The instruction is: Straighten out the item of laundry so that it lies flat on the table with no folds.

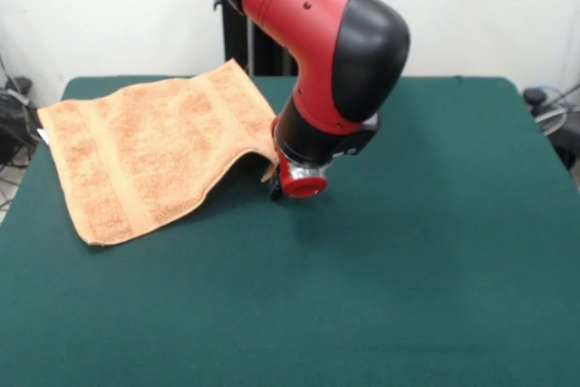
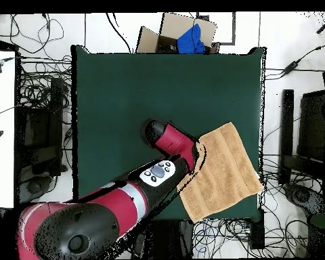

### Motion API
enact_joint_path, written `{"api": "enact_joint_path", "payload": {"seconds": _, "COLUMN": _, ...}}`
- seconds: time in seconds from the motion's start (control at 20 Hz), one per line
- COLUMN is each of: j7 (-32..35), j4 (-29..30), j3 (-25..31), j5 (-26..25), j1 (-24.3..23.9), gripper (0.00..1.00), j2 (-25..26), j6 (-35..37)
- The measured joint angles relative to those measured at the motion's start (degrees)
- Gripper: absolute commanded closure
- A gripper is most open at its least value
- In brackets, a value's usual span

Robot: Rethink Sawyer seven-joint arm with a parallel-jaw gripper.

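The peach-orange towel (image 1: pixel 154 156) lies at the back left of the dark green table (image 1: pixel 408 269), mostly spread out, with border bands showing. Its right corner is lifted off the cloth and curls up at my gripper (image 1: pixel 275 189), which is low over the table under the red and black wrist and looks shut on that corner. In the overhead view the towel (image 2: pixel 223 169) sits at the table's (image 2: pixel 124 88) lower right corner and slightly overhangs the edge. There my arm covers the gripper and the held corner.
A cardboard box holding something blue (image 2: pixel 182 34) stands beyond the table's far edge. Cables lie on the floor all round. A white surface (image 2: pixel 1 128) is at the left, dark equipment (image 2: pixel 307 135) at the right.
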Motion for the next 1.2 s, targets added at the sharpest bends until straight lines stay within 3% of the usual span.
{"api": "enact_joint_path", "payload": {"seconds": 1.2, "j7": 2.5, "j4": -0.5, "j3": -6.5, "j5": 0.5, "j1": 4.9, "gripper": 1.0, "j2": 5.9, "j6": 0.0}}
